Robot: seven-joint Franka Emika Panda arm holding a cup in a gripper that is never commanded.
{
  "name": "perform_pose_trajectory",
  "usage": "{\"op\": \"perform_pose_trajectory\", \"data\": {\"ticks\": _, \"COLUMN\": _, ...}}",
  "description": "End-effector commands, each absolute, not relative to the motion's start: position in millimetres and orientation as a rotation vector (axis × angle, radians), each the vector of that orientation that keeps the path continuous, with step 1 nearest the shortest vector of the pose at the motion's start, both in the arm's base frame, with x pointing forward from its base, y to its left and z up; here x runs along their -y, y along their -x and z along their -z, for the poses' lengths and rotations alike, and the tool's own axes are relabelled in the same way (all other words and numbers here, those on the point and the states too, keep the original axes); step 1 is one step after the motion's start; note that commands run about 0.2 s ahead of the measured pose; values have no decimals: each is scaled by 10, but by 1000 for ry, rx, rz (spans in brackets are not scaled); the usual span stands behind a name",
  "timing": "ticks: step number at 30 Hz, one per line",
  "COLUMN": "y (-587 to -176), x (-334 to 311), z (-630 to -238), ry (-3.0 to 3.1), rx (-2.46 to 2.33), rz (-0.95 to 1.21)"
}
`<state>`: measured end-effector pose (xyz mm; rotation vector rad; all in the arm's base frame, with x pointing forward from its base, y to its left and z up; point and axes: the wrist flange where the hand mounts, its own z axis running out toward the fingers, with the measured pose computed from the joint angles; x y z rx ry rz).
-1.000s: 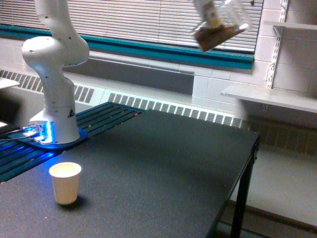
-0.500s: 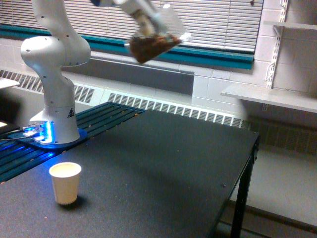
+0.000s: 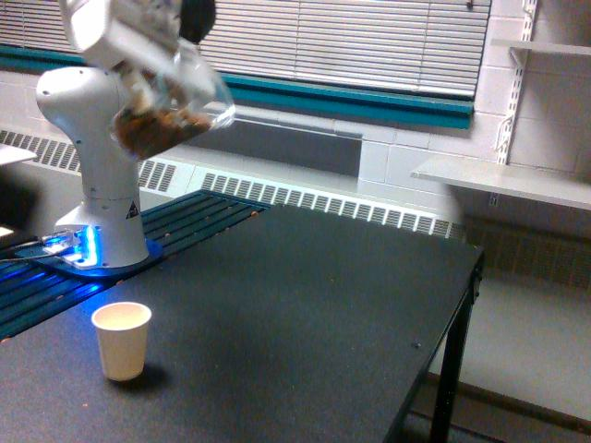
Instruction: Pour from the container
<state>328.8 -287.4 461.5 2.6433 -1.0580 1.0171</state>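
Clear rounded plastic container w/ brown granular contents (image 3: 169, 111) up in air at approx 10 o'clock of frame, tilted, motion-blurred. White robot gripper (image 3: 143, 51) clenched on container from above; fingers too blurred to make out. Small cream-white paper cup (image 3: 122, 340) upright on black rectangular table (image 3: 305, 323), approx 7 o'clock, well below container, not touching. White arm base (image 3: 106, 221) w/ blue glow at 9 o'clock, behind cup.

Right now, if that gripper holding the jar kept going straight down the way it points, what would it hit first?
Probably the black table, somewhere near the paper cup. The gripper holds the container tilted, high above; nothing else shows between, though depth is unclear.
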Motion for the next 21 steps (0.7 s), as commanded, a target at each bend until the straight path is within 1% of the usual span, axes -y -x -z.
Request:
{"op": "perform_pose_trajectory", "data": {"ticks": 1, "y": -2966, "x": 2934, "z": -4324, "ry": -2635, "rx": 1021, "rz": -954}}
{"op": "perform_pose_trajectory", "data": {"ticks": 10, "y": -2455, "x": 2919, "z": -3760, "ry": -2648, "rx": 1093, "rz": -812}}
{"op": "perform_pose_trajectory", "data": {"ticks": 16, "y": -2159, "x": 2779, "z": -3353, "ry": -2685, "rx": 1116, "rz": -692}}
{"op": "perform_pose_trajectory", "data": {"ticks": 21, "y": -2111, "x": 2760, "z": -3288, "ry": -2689, "rx": 1113, "rz": -666}}
